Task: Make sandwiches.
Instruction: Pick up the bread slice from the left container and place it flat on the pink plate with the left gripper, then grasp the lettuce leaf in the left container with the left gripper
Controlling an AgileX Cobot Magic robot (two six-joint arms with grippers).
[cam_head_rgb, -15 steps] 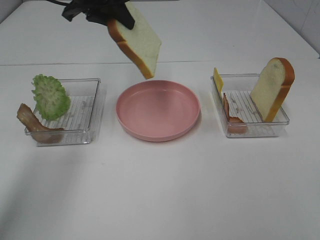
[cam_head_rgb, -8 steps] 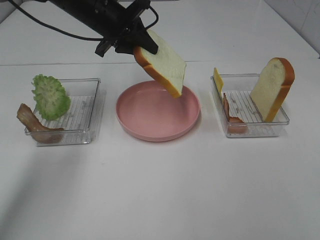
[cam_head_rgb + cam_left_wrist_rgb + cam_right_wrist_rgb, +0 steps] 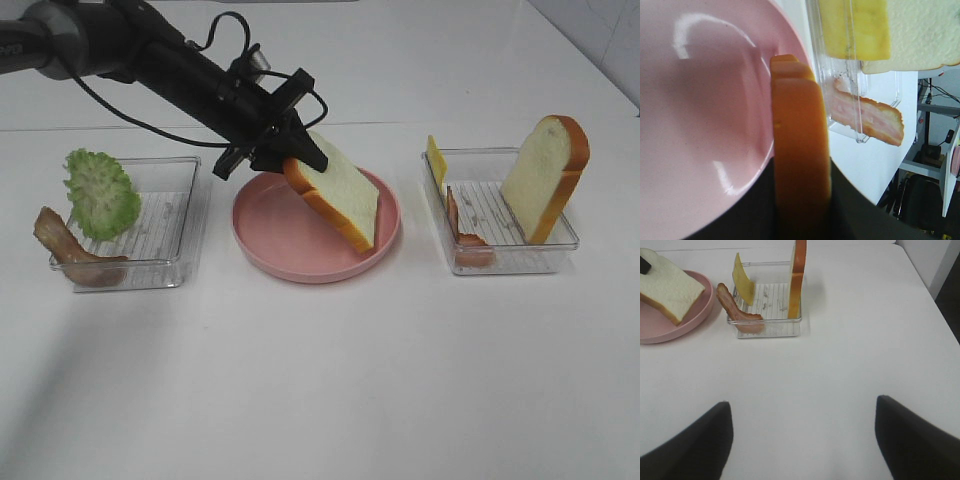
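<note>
My left gripper (image 3: 287, 152) is shut on a white bread slice (image 3: 342, 193) with an orange-brown crust. The slice is tilted over the pink plate (image 3: 272, 232), its low corner down at the plate's right side. In the left wrist view the crust edge (image 3: 800, 145) stands between the dark fingers, above the plate (image 3: 700, 110). Lettuce (image 3: 100, 194) and a bacon strip (image 3: 66, 248) lean in the left tray (image 3: 170, 222). The right tray (image 3: 512, 258) holds a cheese slice (image 3: 436, 160), bacon (image 3: 464, 232) and an upright bread slice (image 3: 546, 178). My right gripper (image 3: 804, 445) is open and holds nothing, well short of that tray (image 3: 771, 326).
The white table runs wide in front of the plate and both trays. The left arm and its cable (image 3: 130, 55) stretch from the back left over the table. In the right wrist view a table edge (image 3: 922, 275) lies past the right tray.
The left gripper has come down and to the right with the bread slice, from high behind the plate to just over it. The right gripper has not moved.
</note>
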